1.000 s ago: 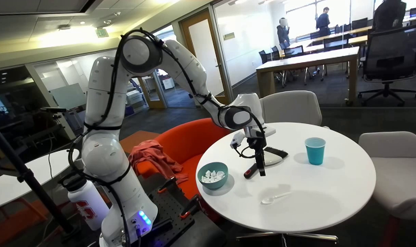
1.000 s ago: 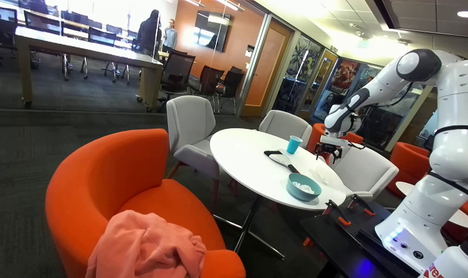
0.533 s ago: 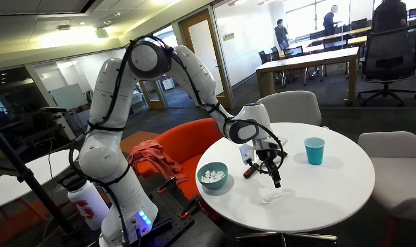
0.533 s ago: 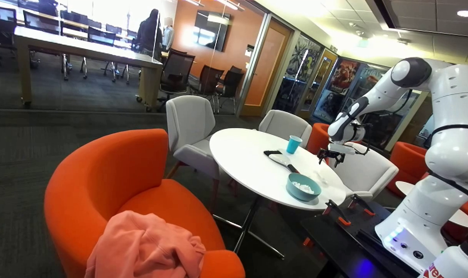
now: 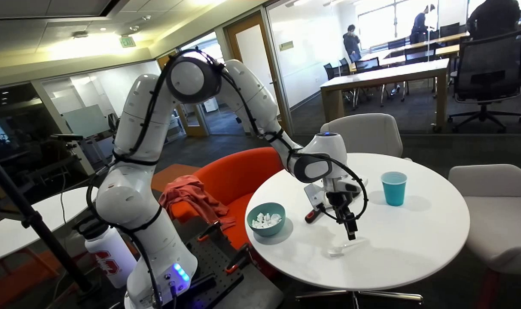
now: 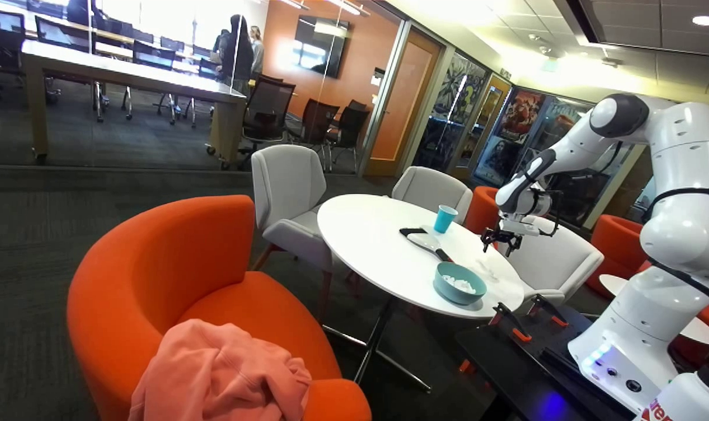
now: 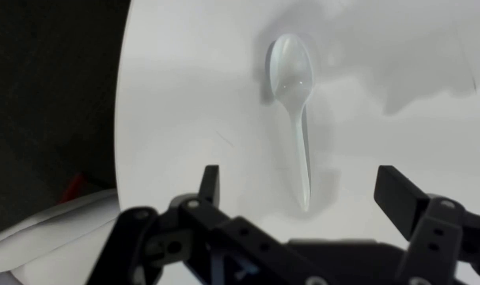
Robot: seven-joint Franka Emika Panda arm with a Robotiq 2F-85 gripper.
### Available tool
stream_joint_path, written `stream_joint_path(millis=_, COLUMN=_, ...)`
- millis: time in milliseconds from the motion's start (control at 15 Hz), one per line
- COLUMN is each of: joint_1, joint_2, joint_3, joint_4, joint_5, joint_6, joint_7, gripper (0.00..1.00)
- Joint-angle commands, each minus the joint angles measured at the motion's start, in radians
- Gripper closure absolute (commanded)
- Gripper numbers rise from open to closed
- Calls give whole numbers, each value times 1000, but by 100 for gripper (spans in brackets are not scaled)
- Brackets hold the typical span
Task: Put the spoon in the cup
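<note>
Dark office carpet (image 6: pixel 33 275) before a glass-walled meeting room (image 6: pixel 149 143). In an exterior view, a white Franka Panda arm (image 5: pixel 188 77) rises from its base toward 12 o'clock, folds at a high elbow and slopes toward 4 o'clock over a round white table (image 5: pixel 415 238); the wrist is bent so that the Robotiq gripper (image 7: pixel 301 186) points down. Its two black fingers (image 7: pixel 211 184) are spread well apart. Read as a dial in that view, the table bears a teal bowl (image 5: pixel 256 230) of white pieces (image 5: pixel 266 221) at 9 o'clock, a hand brush (image 5: pixel 313 215) toward 10, partly hidden behind the gripper, and an upright, tapered blue cup (image 5: pixel 394 190) between 1 and 2. Smallest is the pale plastic spoon (image 7: pixel 296 118), between 6 and 7, well apart from the cup; in the wrist view its scoop points to 12 o'clock and its handle to 6, the tip appearing between the fingers.
</note>
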Motion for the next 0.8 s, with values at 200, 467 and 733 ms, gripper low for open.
stream_joint_path(millis=200, joint_1=-40, joint_2=56, joint_3=55, joint_4=45, joint_5=93, joint_6=22, joint_7=-48, gripper=0)
stream_joint_path(millis=467, joint_1=-67, joint_2=95, joint_3=85, joint_4=72, joint_5=141, joint_6=26, joint_7=-86, gripper=0)
stream_joint_path(millis=733, joint_1=-89, joint_2=118, joint_3=84, joint_4=92, joint_5=151, joint_6=29, joint_7=-102, gripper=0)
